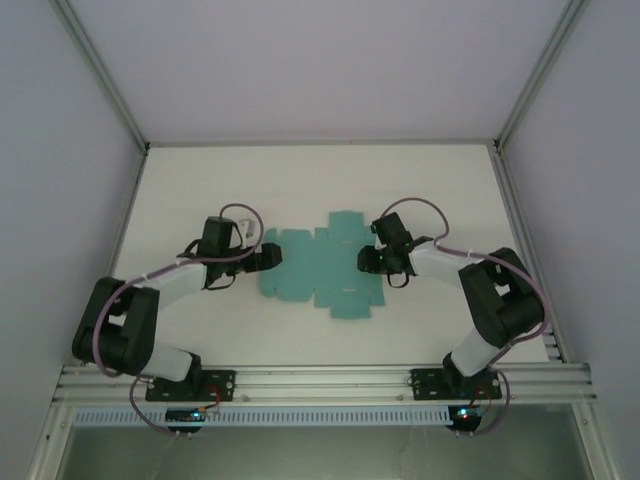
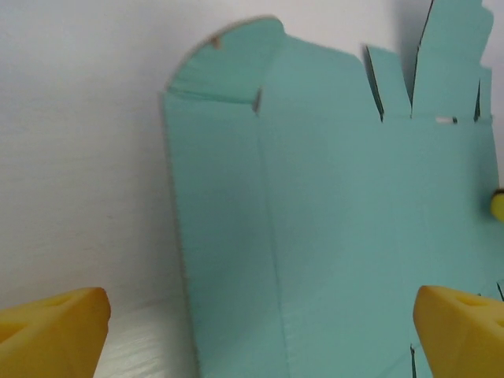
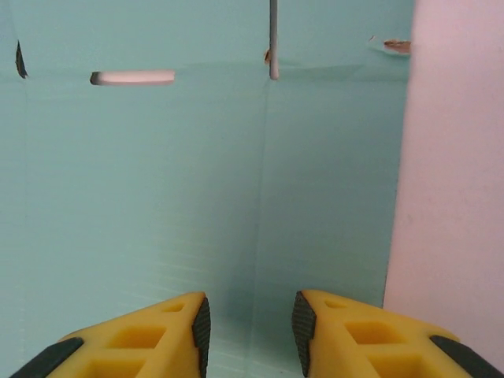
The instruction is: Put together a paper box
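Top view: paper box point(image 1: 320, 270) is a flat teal die-cut sheet, unfolded, lying at the centre of the white counter point(image 1: 300, 180). Flaps stick out at its 12 and 6 o'clock sides.

L gripper point(image 1: 268, 257) sits at the sheet's 9 o'clock edge, R gripper point(image 1: 368, 260) over the sheet's 3 o'clock part. Both arms reach in from their bases at 6 o'clock.

L wrist cam: L gripper point(image 2: 260, 335) has its jaws spread wide, released, w/ nothing between them but the flat sheet point(image 2: 339, 236) below. Yellow fingers point(image 2: 55, 327) show at the 7 and 5 o'clock corners. Sheet's rounded flap is at 12 o'clock, bare counter point(image 2: 79, 157) at 9 o'clock.

R wrist cam: R gripper point(image 3: 250, 331) is low over the sheet point(image 3: 157, 197), jaws drawn close w/ a slim gap. Dark pads point(image 3: 202, 319) face each other, and a crease runs up toward 12 o'clock from approx. that gap. Can't tell if the jaws pinch any card. A narrow slot point(image 3: 132, 77) is cut at 11 o'clock. The sheet's edge and the counter point(image 3: 457, 157) are at 3 o'clock.
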Robot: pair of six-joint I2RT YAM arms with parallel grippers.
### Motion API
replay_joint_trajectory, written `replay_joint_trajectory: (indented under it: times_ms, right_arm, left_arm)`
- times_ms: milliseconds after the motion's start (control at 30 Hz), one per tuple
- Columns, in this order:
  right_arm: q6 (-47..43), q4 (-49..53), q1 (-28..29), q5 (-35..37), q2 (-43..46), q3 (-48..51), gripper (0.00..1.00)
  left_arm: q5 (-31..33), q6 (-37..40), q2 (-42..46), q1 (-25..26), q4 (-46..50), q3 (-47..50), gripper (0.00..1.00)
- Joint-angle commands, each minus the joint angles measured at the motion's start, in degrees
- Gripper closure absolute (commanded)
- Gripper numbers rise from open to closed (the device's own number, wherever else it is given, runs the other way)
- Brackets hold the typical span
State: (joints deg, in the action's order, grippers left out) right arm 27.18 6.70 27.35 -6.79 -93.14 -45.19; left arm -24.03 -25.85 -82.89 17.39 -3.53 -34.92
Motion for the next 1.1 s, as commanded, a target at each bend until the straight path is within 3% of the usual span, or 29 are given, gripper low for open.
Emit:
replay_joint_trajectory:
  times_ms: [0, 133, 233, 400, 433, 500, 700, 833, 933, 1067]
  right_arm:
    - [-1.3, 1.8, -0.2, -1.0, -3.9, 3.1, 0.62]
    - [-2.1, 1.9, -0.4, -0.6, -4.1, 3.2, 0.62]
    - [-2.5, 1.9, -0.6, 0.2, -3.7, 3.5, 0.62]
    - [-4.4, 1.2, -1.0, -0.4, -1.3, 4.3, 0.62]
    - [-4.8, 1.9, -1.3, -0.1, 0.0, 3.9, 0.61]
    - [-5.6, 3.9, -2.0, 0.3, 3.3, 3.1, 0.56]
    - [-6.0, 7.5, -5.8, -1.0, 20.5, 3.1, 0.27]
    - [-5.8, 5.4, -12.9, -13.9, 30.2, 5.9, 0.13]
    - [-4.9, 2.5, -17.5, -25.2, 34.5, 7.8, 0.11]
    - [-4.1, 0.9, -19.9, -34.3, 36.3, 8.3, 0.11]
  left_arm:
    - [-6.0, -0.9, -2.9, 0.2, -5.0, 0.2, 0.07]
    - [-10.1, -2.9, -5.6, 0.2, -10.4, 0.2, 0.21]
    - [-11.0, -4.2, -7.0, 0.2, -13.8, 0.4, 0.4]
    - [-10.9, -5.9, -6.4, 0.1, -16.9, 0.9, 0.96]
    - [-10.7, -6.4, -5.6, 0.1, -17.2, 1.1, 1.0]
    - [-10.5, -7.6, -3.4, 0.1, -17.9, 1.9, 1.0]
    - [-12.4, -13.3, 8.0, 0.1, -21.2, 5.6, 1.0]
    - [-14.9, -16.0, 17.8, 0.1, -20.6, 6.2, 1.0]
    - [-15.2, -17.9, 24.7, 0.0, -18.8, 6.1, 1.0]
    - [-15.2, -21.8, 32.3, -0.1, -18.8, 6.5, 1.0]
